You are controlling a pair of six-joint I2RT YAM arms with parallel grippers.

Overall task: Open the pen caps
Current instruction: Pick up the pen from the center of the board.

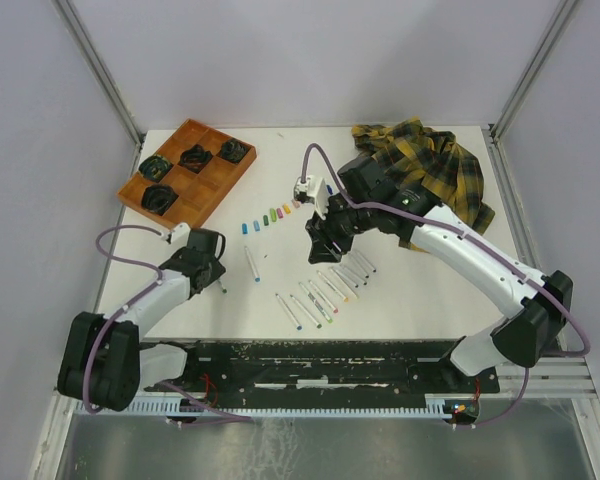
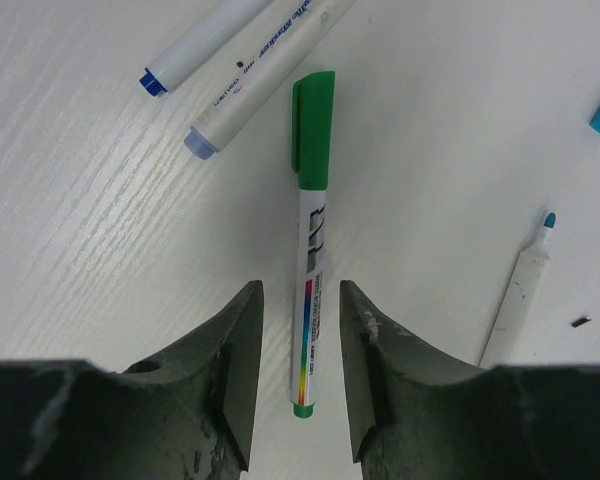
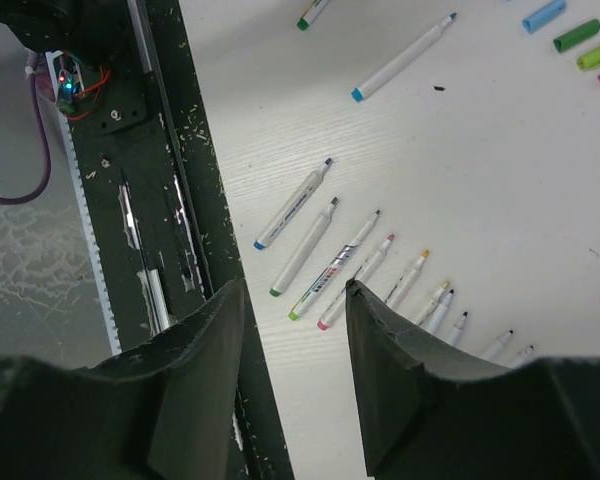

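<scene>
Marker [image 2: 311,240] lies lengthwise, untouched, between the narrow-set jaws of my left gripper [image 2: 300,300], green cap [image 2: 313,130] at the far end; my right gripper [image 3: 292,300], half-wide and empty, hangs well apart.

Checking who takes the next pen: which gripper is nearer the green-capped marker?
Left. The left gripper straddles the green-capped marker, open jaws either side; the right gripper hangs above the uncapped markers elsewhere.

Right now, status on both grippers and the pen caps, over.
Left gripper open, jaws straddling a marker, its green cap on. Right gripper open, empty, above uncapped markers. Nothing blocking.
</scene>
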